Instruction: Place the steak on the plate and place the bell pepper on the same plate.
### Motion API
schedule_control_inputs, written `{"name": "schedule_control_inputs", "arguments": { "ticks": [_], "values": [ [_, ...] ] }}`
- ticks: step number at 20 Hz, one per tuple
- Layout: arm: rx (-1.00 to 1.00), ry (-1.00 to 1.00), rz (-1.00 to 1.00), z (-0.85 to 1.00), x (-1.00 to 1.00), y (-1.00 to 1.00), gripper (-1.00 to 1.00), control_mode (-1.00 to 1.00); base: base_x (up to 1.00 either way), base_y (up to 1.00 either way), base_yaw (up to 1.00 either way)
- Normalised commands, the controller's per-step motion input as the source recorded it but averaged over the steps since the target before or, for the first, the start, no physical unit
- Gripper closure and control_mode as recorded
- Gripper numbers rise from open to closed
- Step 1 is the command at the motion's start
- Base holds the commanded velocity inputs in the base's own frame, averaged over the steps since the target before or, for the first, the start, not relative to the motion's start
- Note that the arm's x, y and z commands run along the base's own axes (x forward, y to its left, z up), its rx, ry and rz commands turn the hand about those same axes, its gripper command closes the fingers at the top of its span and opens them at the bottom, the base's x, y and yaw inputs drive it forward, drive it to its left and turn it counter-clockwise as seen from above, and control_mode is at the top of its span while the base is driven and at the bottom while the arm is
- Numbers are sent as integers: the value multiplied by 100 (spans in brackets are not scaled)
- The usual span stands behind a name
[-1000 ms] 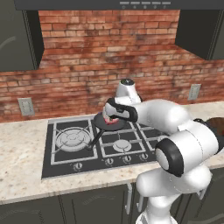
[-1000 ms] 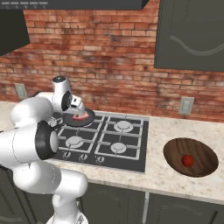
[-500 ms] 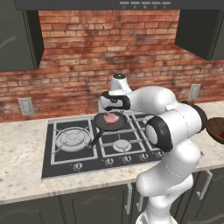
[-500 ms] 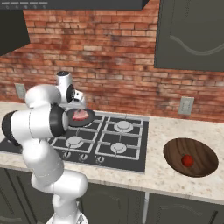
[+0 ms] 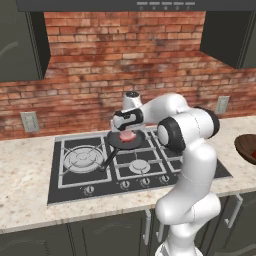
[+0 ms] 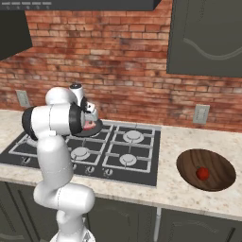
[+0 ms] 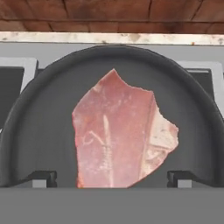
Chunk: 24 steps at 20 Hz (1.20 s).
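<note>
1. steak (image 7: 122,133) is seen as a flat, irregular wedge of pink raw meat, marbled with pale streaks and edged whitish on one side; it lies in the middle of a round black frying pan (image 7: 39,118) with a smooth matte floor and a low curved wall.
2. the pan (image 5: 116,141) is set on a rear burner of the dark gas hob (image 5: 75,172), its long handle angled toward the front.
3. the gripper (image 7: 112,177) is held just above the steak; its two dark fingertips (image 7: 41,177) are spread wide, one at each side of the meat, with nothing pinched between them.
4. the bell pepper (image 6: 203,173), a small glossy red blob, is seen resting in a round dark brown wooden bowl (image 6: 189,165) with visible grain.
5. the bowl lies on the speckled pale stone counter (image 6: 175,142), well apart from the hob.
</note>
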Motion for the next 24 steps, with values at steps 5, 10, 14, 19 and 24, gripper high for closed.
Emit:
{"name": "schedule_control_inputs", "arguments": {
  "ticks": [5,10,14,19,24],
  "values": [
    [0,1,0,-2,33,10,-100,-100,0,0,0],
    [0,4,0,0,-4,13,-100,-100,0,0,0],
    [0,0,0,-21,0,1,-100,-100,0,0,0],
    [0,0,0,-27,0,0,-100,-100,0,0,0],
    [0,0,0,-38,0,0,-100,-100,0,0,0]
  ]
}}
